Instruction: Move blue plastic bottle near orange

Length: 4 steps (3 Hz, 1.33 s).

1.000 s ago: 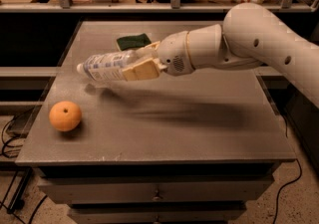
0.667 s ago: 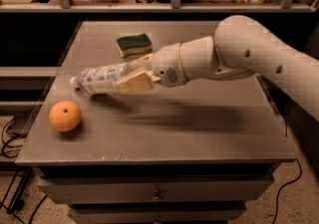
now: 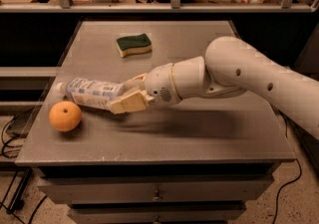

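Three things share your bench (image 3: 209, 138): the bottle (image 3: 92, 92), the orange (image 3: 65, 116) and a sponge (image 3: 133, 44). Your end effector (image 3: 120, 94) sits left of the bench's middle, toward 9 o'clock. It is opening around the bottle's base end, with one tan finger (image 3: 130, 102) below the bottle's body and the other above it. The bottle lies almost level between the fingers, cap pointing toward 9 o'clock and base toward 3. You cannot tell from this view whether it touches the bench or is still just above it; a soft shadow lies under it. The orange rests on the bench near the front-left corner, at about 8 o'clock from the centre. From the orange, the bottle's cap end is at about 12 o'clock and near, with a small gap between the two, so they do not touch. The sponge, green face up, lies well apart at about 11 o'clock, toward the back of the bench. The white arm (image 3: 249, 73) comes in from 3 o'clock, crossing above the right half of the bench.
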Each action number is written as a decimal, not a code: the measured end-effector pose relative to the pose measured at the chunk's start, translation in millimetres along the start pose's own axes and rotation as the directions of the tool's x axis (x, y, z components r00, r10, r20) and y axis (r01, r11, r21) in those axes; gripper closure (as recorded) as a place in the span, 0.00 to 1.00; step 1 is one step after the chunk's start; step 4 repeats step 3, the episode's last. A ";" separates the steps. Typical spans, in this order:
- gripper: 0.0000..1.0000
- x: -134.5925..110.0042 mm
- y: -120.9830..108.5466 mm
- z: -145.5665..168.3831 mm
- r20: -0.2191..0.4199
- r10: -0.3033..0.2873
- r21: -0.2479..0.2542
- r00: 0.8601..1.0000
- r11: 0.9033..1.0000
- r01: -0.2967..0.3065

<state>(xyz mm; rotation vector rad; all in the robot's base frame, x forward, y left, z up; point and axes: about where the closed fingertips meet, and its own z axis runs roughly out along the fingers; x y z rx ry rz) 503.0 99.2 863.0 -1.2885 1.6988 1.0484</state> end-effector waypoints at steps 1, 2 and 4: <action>0.13 5.7 5.7 -2.7 -0.003 -0.007 0.032 1.000 0.999 0.007; 0.00 5.7 6.9 -1.8 -0.004 -0.009 0.032 1.000 0.999 0.009; 0.00 5.6 7.0 -1.8 -0.004 -0.009 0.032 1.000 0.999 0.009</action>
